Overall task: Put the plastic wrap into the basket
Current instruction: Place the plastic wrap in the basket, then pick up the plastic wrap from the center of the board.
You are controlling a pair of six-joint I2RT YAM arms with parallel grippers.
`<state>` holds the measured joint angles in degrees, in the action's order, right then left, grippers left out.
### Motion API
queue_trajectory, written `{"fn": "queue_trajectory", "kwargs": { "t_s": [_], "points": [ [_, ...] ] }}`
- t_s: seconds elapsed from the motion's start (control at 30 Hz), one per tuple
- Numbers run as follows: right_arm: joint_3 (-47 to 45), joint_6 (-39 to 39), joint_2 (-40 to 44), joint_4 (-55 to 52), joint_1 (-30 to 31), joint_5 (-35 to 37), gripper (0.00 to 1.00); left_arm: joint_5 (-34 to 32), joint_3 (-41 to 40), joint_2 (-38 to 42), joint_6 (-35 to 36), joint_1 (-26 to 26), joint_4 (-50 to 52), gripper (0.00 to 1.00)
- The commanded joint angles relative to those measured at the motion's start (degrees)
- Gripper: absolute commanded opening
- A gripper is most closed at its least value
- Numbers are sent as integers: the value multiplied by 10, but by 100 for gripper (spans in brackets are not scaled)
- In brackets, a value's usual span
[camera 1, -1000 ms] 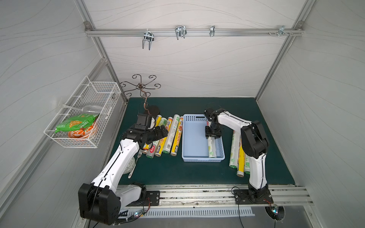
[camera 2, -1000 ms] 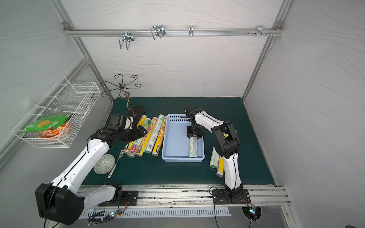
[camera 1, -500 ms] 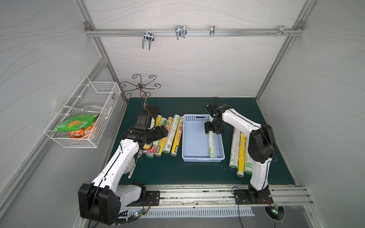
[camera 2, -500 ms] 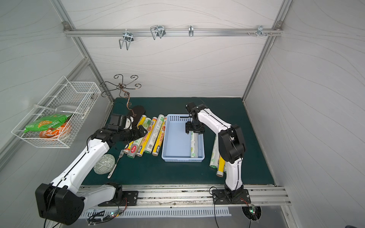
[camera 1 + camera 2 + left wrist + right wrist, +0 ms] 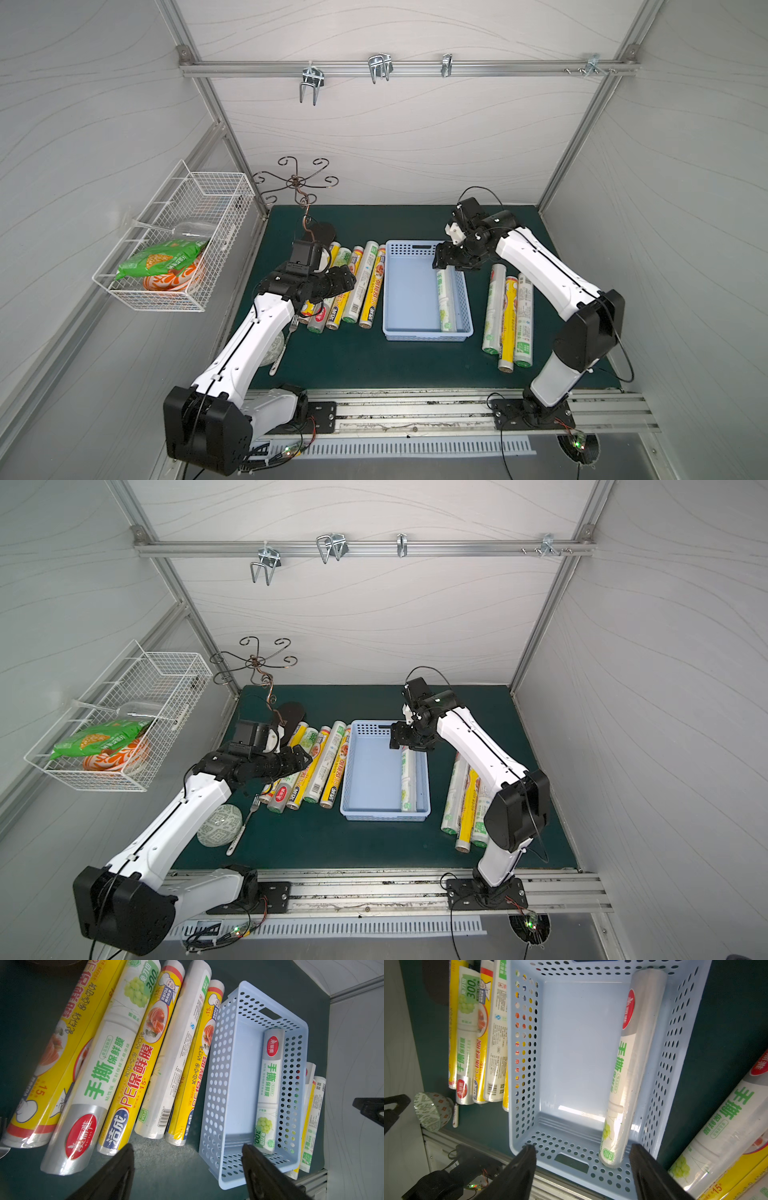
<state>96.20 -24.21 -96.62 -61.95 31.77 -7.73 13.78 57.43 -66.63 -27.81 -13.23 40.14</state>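
The light blue basket (image 5: pixel 409 291) stands mid-mat. One white, green-printed roll of plastic wrap (image 5: pixel 445 299) (image 5: pixel 623 1076) lies inside along its right wall. My right gripper (image 5: pixel 446 259) (image 5: pixel 582 1147) hangs open and empty above that roll's far end. Several more rolls (image 5: pixel 365 286) (image 5: pixel 133 1059) lie side by side left of the basket. My left gripper (image 5: pixel 340 282) (image 5: pixel 187 1147) hovers open over them, holding nothing. Three rolls (image 5: pixel 507 320) lie on the mat to the right of the basket.
A white wire basket (image 5: pixel 174 237) with a green bag hangs on the left wall. A curled metal hook stand (image 5: pixel 297 183) rises at the back left. A patterned bowl (image 5: pixel 219 825) and a fork (image 5: pixel 243 825) lie beside the left arm.
My right gripper has opened, let go of the white roll in the basket and drawn up toward the basket's far end. The left arm has barely moved.
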Motion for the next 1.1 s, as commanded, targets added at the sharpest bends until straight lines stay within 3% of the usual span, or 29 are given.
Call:
{"fn": "queue_trajectory", "kwargs": {
  "t_s": [0.0,0.17,0.63,0.87,1.07],
  "points": [
    [-18,14,37,-19,1,-27,75,-18,33,-7,10,-19,-16,82],
    [-55,30,76,-14,-4,-28,75,-72,41,-32,26,-65,-36,80],
    [-206,43,216,24,-61,-59,74,-138,13,-126,61,-119,-150,70],
    [-252,45,243,31,-73,-62,74,-145,20,-193,78,-134,-171,59],
    [-275,47,252,33,-79,-55,74,-152,23,-236,89,-141,-176,57]
  ]
}}
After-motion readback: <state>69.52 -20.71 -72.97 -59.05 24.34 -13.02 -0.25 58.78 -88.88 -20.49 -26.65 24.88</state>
